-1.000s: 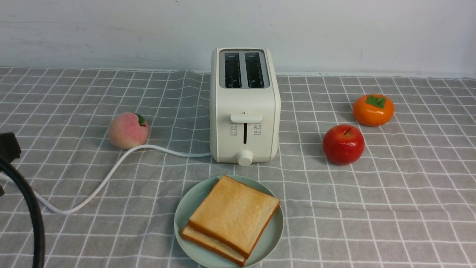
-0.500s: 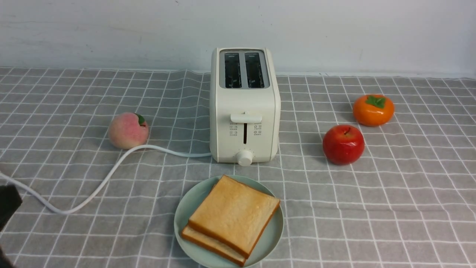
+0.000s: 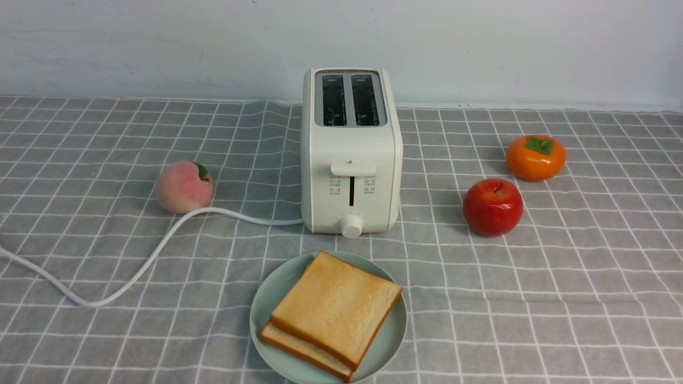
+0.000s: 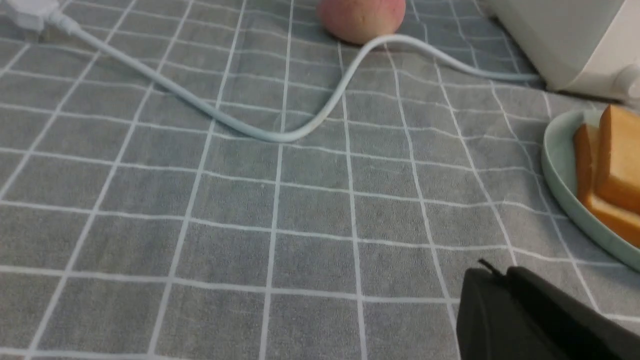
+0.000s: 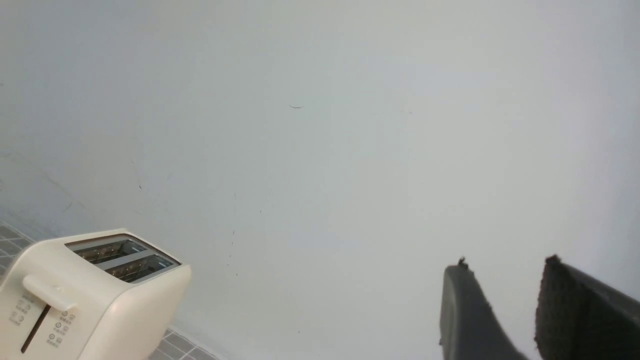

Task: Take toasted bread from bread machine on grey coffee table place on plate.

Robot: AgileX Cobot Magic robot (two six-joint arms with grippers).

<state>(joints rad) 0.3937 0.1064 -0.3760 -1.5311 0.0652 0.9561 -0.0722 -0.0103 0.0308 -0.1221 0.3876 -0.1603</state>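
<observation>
Front view shows toasted bread (image 3: pixel 336 306) on plate (image 3: pixel 264 306) (two, stacked)

Two golden slices of toasted bread (image 3: pixel 336 306) lie stacked flat, the upper one skewed, on the mint-green plate (image 3: pixel 269 298) on the grey checked worktop (image 3: pixel 533 298). At the plate's 12 o'clock, close by, the cream bread machine (image 3: pixel 350 176) stands upright, both slots empty.

a peach (image 3: pixel 184 186), red apple (image 3: pixel 492 207) and orange persimmon (image 3: pixel 535 157) sit apart.
</observation>
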